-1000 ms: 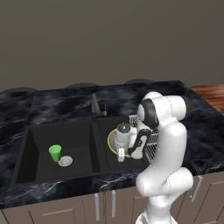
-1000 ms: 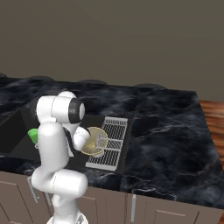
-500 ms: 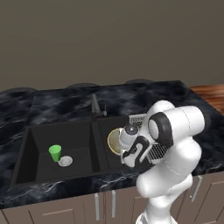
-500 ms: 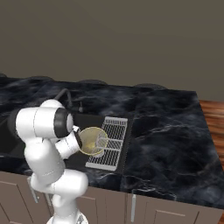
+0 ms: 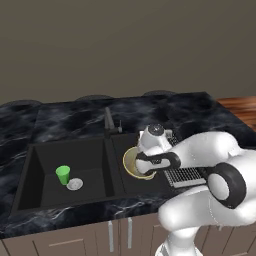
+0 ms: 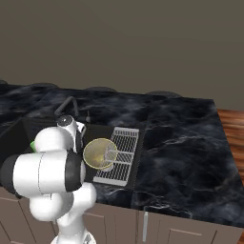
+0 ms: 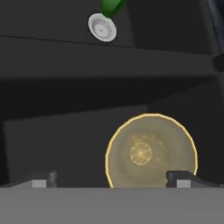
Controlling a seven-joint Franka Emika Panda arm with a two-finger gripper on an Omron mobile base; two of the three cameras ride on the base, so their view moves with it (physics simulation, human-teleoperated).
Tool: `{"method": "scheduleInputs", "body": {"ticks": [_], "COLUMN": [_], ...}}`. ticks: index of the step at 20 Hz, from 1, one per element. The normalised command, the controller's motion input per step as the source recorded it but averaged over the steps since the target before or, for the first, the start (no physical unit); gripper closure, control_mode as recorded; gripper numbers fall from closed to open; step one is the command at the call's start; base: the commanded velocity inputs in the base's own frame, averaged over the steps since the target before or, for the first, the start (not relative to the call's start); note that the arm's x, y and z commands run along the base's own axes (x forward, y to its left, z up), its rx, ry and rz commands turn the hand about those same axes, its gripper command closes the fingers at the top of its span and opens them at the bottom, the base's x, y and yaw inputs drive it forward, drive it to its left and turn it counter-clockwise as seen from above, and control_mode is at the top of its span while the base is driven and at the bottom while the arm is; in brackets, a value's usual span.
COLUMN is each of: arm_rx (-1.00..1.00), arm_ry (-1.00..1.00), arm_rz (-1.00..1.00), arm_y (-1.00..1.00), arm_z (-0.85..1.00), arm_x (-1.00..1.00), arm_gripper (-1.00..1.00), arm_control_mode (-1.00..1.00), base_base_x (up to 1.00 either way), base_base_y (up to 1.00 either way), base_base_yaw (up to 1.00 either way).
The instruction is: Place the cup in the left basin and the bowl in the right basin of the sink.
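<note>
The green cup (image 5: 63, 174) stands upright in the left basin (image 5: 42, 172) of the black sink, beside its silver drain (image 5: 75, 184). The yellowish-tan bowl (image 5: 134, 164) lies in the right basin (image 5: 137, 186), close to the central divider. My gripper (image 5: 141, 161) hovers just over the bowl's right side. In the hand view the gripper (image 7: 113, 179) is open: the fingertips (image 7: 181, 178) stand wide apart, wider than the bowl (image 7: 151, 153) below them, and do not touch it. The cup (image 7: 111, 6) shows at the top edge there. From the right, the bowl (image 6: 100, 153) sits beside my arm.
A grey wire rack (image 5: 184, 172) (image 6: 120, 155) lines the right basin's right edge. The dark slim faucet (image 5: 109, 122) (image 6: 66, 106) rises behind the divider. Black marble counter (image 6: 181, 143) surrounds the sink, with wood floor (image 5: 242, 107) beyond its right end.
My arm's upper links have folded down and to the right in the left base view. The bowl and the cup have stayed where they were.
</note>
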Motion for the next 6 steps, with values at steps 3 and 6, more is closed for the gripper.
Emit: {"method": "scheduleInputs", "body": {"ticks": [3, 6], "arm_rx": [0.01, 0.03], "arm_ry": [0.11, 0.17], "arm_rz": [0.0, 0.0], "arm_y": [-0.04, -0.02], "arm_z": [1.0, 1.0], "arm_x": [0.02, -0.03], "arm_gripper": [-1.0, -1.0], "arm_control_mode": [-1.0, -1.0], "base_base_x": [0.0, 0.0], "base_base_y": [0.0, 0.0], "base_base_yaw": [0.0, 0.0]}}
